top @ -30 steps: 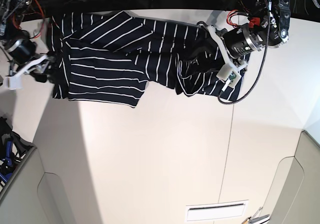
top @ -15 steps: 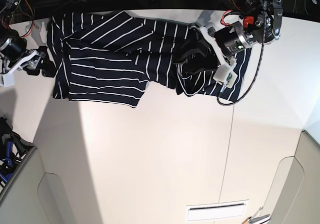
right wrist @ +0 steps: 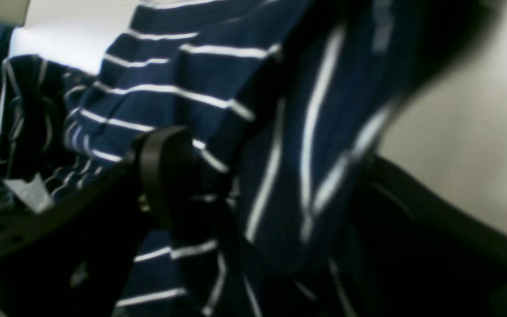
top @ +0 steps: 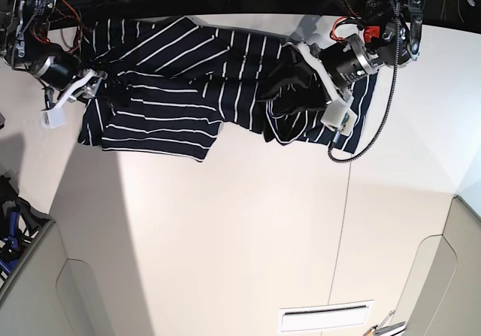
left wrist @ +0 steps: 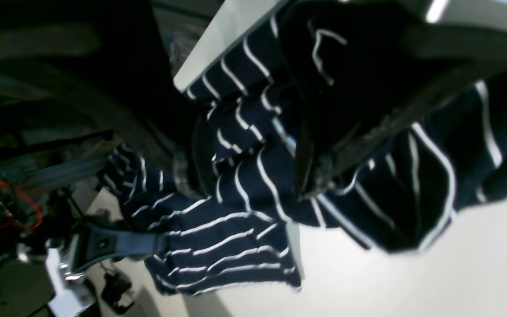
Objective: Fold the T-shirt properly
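The T-shirt (top: 173, 88), dark navy with thin white stripes, lies crumpled along the table's far edge. My left gripper (top: 289, 80) is over its right part, partly open above a raised bunch of cloth. In the left wrist view the striped T-shirt (left wrist: 236, 246) lies below the parted dark fingers (left wrist: 194, 163) of that gripper (left wrist: 253, 180). My right gripper (top: 101, 88) is over the shirt's left edge. In the right wrist view its jaws stand wide apart, one black finger (right wrist: 165, 176) on the T-shirt (right wrist: 183, 75), and loose cloth lies between them at the gripper (right wrist: 271, 189).
The white table (top: 248, 223) stretches toward the near side, with a thin seam running down it. A white slotted plate (top: 327, 319) lies near the front edge. Grey bins stand at the lower left (top: 30, 283) and lower right (top: 443, 276). Cables and dark gear line the back.
My right arm moved a little down and across over the shirt's left edge. My left gripper drew a little to the left, uncovering the striped corner behind it.
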